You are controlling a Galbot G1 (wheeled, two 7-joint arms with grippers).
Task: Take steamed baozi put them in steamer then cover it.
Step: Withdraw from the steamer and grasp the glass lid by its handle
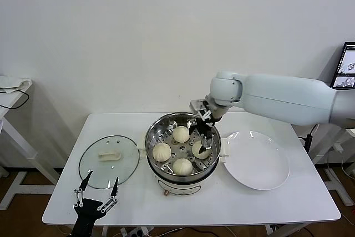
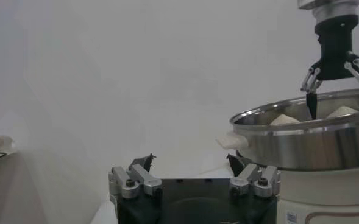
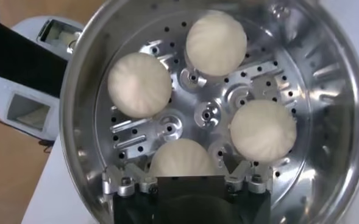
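The right gripper [image 1: 203, 137] reaches down into the steamer [image 1: 152, 137] in the head view, its fingers spread apart around the bun on the steamer's right side, gripping nothing. Four steamed baozi [image 1: 181, 134] sit on the perforated tray, spaced in a ring. The steamer stands at the middle of the white table [image 1: 277, 203]. The glass cover [image 1: 109, 160] lies flat on the table to the steamer's left, white handle up; an empty white plate [image 1: 260, 162] lies to its right. The left gripper [image 1: 97, 197] hovers at the table's near edge, just in front of the cover, fingers wide apart and empty.

From the left wrist, the left gripper [image 2: 191, 170] shows its spread fingers, with the steamer [image 2: 307, 143] beyond and the right gripper [image 2: 341, 82] dipping over its rim, bun tops just visible.

From the right wrist, the right gripper [image 3: 188, 176] straddles one bun [image 3: 182, 158]; the three others lie apart around the tray's centre, inside the steamer [image 3: 325, 85].
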